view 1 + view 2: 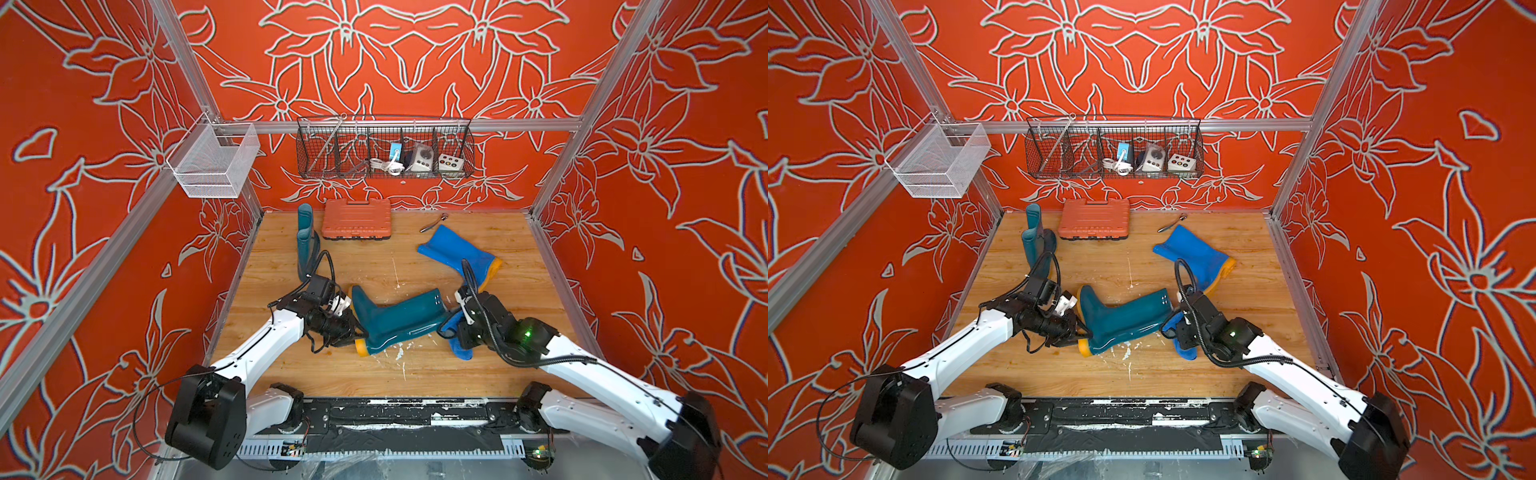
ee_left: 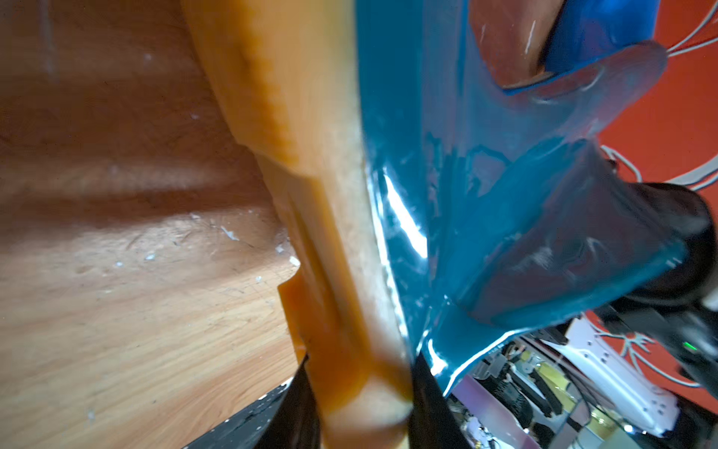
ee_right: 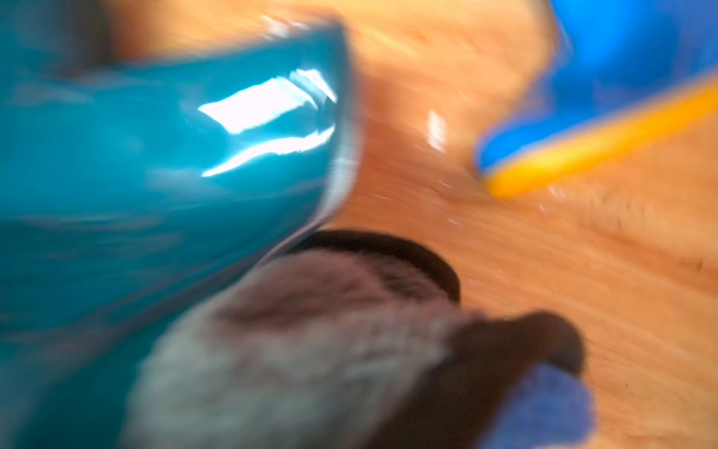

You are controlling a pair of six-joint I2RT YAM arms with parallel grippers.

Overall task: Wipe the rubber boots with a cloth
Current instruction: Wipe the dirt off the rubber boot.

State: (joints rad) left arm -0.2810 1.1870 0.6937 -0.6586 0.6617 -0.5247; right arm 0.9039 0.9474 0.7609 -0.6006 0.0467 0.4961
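Lower centre of a top view: pins the lying teal boot to the wood floor by its stiff, ridged yellow-orange sole, with the left gripper pinched onto that edge, seemingly to stop the slick glossy rubber skidding under a rub. Works the fuzzy, black-edged cloth, bunched in the tightly closed right gripper, up against the shaft's open rim just right of that. Leaves the second teal boot upright at upper left and the wider blue boot flat at upper right, well apart.

No lettering can be read, perhaps through blur.
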